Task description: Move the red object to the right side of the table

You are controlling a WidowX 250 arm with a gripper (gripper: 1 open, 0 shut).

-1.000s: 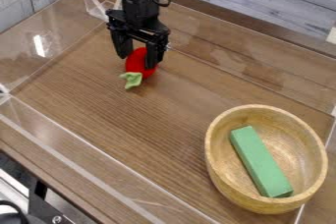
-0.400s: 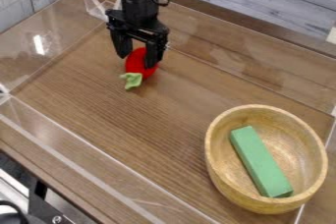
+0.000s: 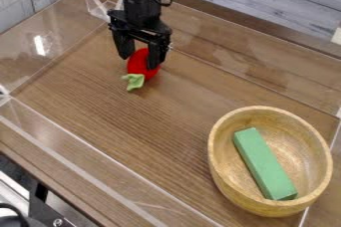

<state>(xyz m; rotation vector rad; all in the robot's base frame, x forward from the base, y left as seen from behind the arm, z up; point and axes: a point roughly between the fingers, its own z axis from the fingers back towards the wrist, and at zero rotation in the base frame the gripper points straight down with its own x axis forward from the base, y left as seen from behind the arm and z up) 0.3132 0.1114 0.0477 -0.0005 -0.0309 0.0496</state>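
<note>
The small rounded red object (image 3: 143, 66), shaped like a strawberry with a light green leafy stem, lies on the brown wood-grain table (image 3: 120, 141) in its upper left part. Its green stem points toward the near edge of the table, and the red body sits just above the stem in the picture.

The black gripper (image 3: 142, 54) points straight down over the red object. Its jaws stand wide apart, one finger at each side of the red object, and the red body shows between them. Whether the fingers touch the red object, I cannot tell.

Well apart from the red object, toward the lower right, stands a round wooden bowl (image 3: 224, 156). Inside this bowl lies a green rectangular block (image 3: 262, 162), placed diagonally.

Low clear acrylic walls (image 3: 80, 171) run along the edges of the table, also on the left side near the red object
</note>
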